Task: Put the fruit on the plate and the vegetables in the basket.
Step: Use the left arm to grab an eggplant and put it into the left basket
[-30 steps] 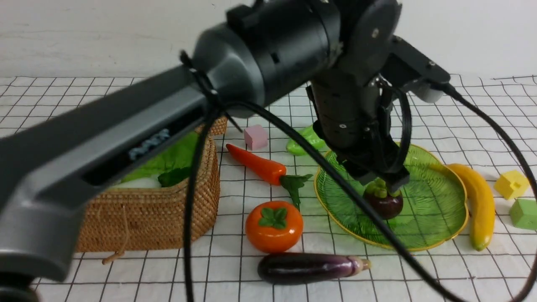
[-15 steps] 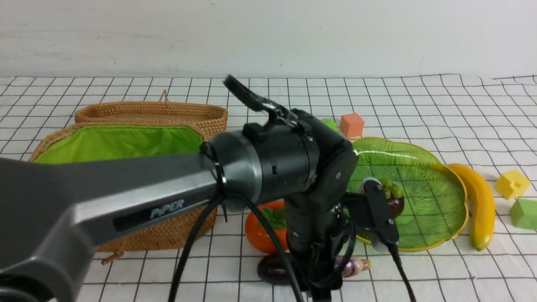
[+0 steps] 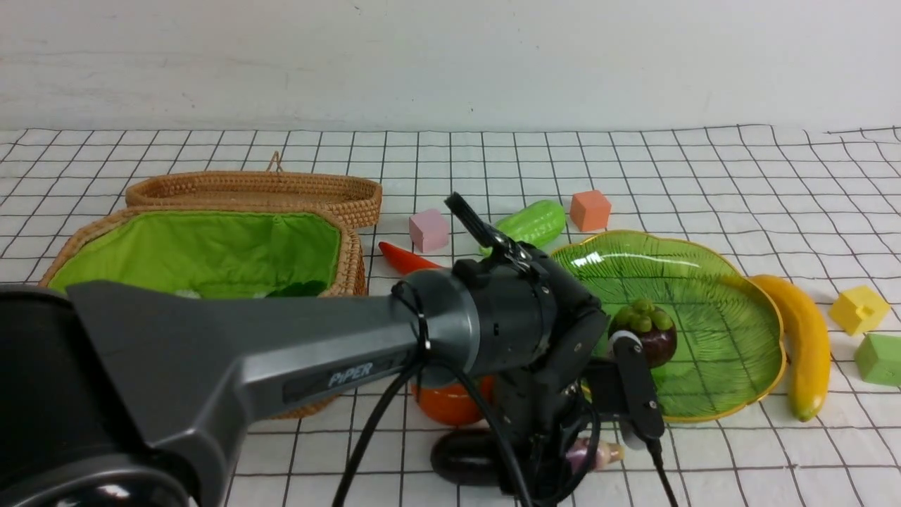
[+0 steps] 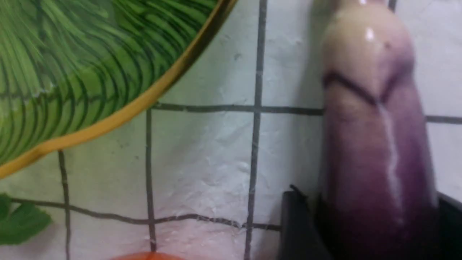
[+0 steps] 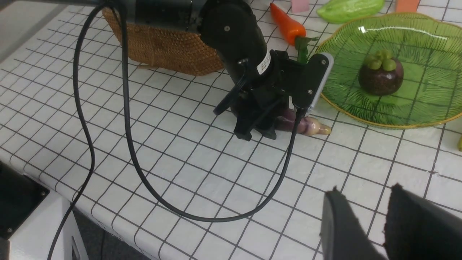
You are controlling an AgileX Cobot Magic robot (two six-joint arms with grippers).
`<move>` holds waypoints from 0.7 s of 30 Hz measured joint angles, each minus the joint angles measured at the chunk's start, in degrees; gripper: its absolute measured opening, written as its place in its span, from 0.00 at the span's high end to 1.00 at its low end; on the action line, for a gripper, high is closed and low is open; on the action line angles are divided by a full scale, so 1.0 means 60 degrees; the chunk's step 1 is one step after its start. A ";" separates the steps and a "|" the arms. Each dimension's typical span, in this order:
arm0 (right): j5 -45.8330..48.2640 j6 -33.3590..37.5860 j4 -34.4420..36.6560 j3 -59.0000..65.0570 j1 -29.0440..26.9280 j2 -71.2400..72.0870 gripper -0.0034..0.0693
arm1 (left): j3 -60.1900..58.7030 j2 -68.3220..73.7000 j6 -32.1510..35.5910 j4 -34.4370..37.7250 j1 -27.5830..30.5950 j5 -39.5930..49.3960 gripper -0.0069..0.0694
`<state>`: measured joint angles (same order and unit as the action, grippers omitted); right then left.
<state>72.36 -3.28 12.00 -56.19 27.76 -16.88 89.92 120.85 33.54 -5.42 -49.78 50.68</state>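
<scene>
The dark purple eggplant [image 3: 461, 458] lies on the cloth at the front, in front of the plate [image 3: 711, 282]. My left gripper [image 4: 368, 195] is down over it, open, one finger [image 4: 299, 224] on each side of the eggplant [image 4: 371, 144] and close to it. The mangosteen [image 3: 644, 331] sits on the plate. The banana [image 3: 802, 345] lies right of the plate. My left arm half hides the persimmon [image 3: 450, 405]. The carrot [image 3: 405, 259] and the green gourd [image 3: 531, 222] lie behind the plate's left side. The basket [image 3: 211, 253] stands open at the left. My right gripper [image 5: 364, 189] hovers open and empty above the cloth.
Foam cubes lie around: pink [image 3: 428, 230], orange [image 3: 590, 209], yellow [image 3: 857, 308] and green [image 3: 878, 359]. My left arm [image 3: 281, 352] and its cable [image 5: 126, 144] cross the front left of the table. The table edge [image 5: 43, 191] is near in the right wrist view.
My left gripper let go of the mangosteen on the plate, swung toward the front and came down over the eggplant. The right arm has moved a little.
</scene>
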 joint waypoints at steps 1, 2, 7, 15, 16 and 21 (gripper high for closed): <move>0.0000 0.0000 0.0000 0.0000 0.0000 0.0000 0.65 | 0.0011 0.0000 -0.0026 -0.0019 0.0000 0.0023 0.45; 0.0000 0.0000 0.0000 0.0000 0.0000 0.0000 0.65 | 0.0087 0.0000 -0.0214 -0.0039 -0.0006 0.0239 0.45; -0.0020 0.0000 0.0012 0.0000 0.0000 0.0000 0.65 | 0.0655 -0.0401 -0.0505 -0.0007 -0.0173 0.1761 0.44; -0.1116 0.0198 0.0012 0.0000 0.0000 -0.0064 0.64 | 0.1193 -0.2929 -0.1443 0.0099 -0.0117 0.3182 0.44; -0.1408 0.0371 0.0012 0.0000 0.0000 -0.0111 0.64 | 0.1138 -0.3414 -0.1528 0.0054 0.0348 0.3205 0.44; -0.2311 0.0912 0.0249 0.0000 0.0000 -0.0387 0.64 | 0.0712 -0.4518 -0.0971 -0.0182 0.2755 0.3340 0.44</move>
<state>58.50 2.19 13.49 -56.19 27.76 -19.20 94.19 93.74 27.71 -6.51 -33.25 70.72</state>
